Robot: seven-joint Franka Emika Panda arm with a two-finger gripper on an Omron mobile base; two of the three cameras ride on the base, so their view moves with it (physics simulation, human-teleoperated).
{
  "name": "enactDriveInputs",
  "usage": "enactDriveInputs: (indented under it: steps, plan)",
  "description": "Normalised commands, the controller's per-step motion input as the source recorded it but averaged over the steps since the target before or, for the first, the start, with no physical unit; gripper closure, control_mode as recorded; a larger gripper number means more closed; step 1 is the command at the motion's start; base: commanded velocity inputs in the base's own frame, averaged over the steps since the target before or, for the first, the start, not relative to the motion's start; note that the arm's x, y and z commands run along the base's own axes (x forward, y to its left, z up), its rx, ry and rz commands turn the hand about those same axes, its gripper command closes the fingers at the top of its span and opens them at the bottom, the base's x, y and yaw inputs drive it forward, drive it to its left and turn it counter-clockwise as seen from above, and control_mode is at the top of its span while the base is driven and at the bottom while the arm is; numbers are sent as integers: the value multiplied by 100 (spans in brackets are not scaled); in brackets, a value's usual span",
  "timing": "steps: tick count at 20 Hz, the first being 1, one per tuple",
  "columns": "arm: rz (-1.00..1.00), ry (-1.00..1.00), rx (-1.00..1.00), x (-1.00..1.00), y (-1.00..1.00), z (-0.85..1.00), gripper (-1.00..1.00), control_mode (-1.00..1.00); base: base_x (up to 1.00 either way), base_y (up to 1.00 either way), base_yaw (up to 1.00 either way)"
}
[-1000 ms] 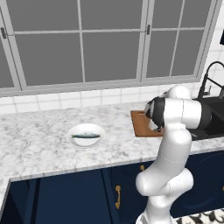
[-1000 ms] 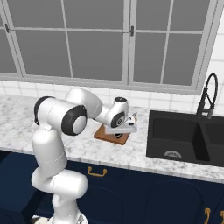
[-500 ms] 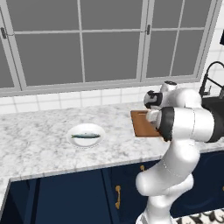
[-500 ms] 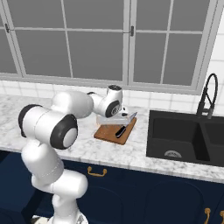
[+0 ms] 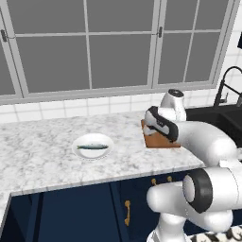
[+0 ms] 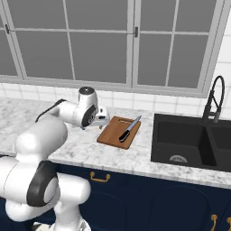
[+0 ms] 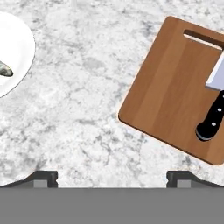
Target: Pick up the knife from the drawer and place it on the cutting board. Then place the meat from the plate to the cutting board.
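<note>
My gripper (image 7: 112,177) hangs over bare marble counter (image 7: 83,100) with its two dark fingertips (image 7: 43,177) set wide apart and nothing between them, so my hand is released and empty. From the right base view I see the gripper (image 6: 102,120) just off the left edge of the cutting board (image 6: 113,133), above the counter (image 6: 76,151) and not over the wood. Looking down along my fingers, the cutting board (image 7: 170,92) lies to one side, its handle slot at the far short end, and the knife (image 7: 215,105) rests on it, black handle toward me and the silver-grey blade pointing away toward the slot. In the right base view the knife (image 6: 129,129) lies at a slant on the board's right half, blade tip reaching the far right corner. To the other side of my hand sits the plate (image 7: 15,52), well apart from the board, with one end of the meat (image 7: 4,69) showing on it at the edge of my view. The left base view shows the whole plate (image 5: 92,151) on the counter with the meat (image 5: 92,146) lying lengthwise across its middle, and the cutting board (image 5: 153,139) partly hidden behind my arm. Beyond the board on the right, a dark sink (image 6: 191,142) is sunk into the counter with a black faucet (image 6: 215,97) behind it. At the very back, white wall tiles (image 5: 71,109) run under a wide grey window (image 5: 118,42).
</note>
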Motion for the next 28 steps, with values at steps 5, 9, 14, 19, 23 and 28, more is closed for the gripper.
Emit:
enactDriveInputs:
  steps: [5,9,14,19,23,28]
  plan:
    - [11,-29,-10,-33,100,31,-100,-100,0,0,0]
    - [15,-11,-4,-2,92,30,-100,-100,0,0,0]
    - [20,7,14,20,72,30,-100,-100,0,0,0]
    - [27,8,2,6,95,24,-100,-100,0,0,0]
    - [19,6,-1,1,83,24,-100,-100,0,0,0]
    - [0,3,-10,5,31,0,-100,-100,0,0,0]
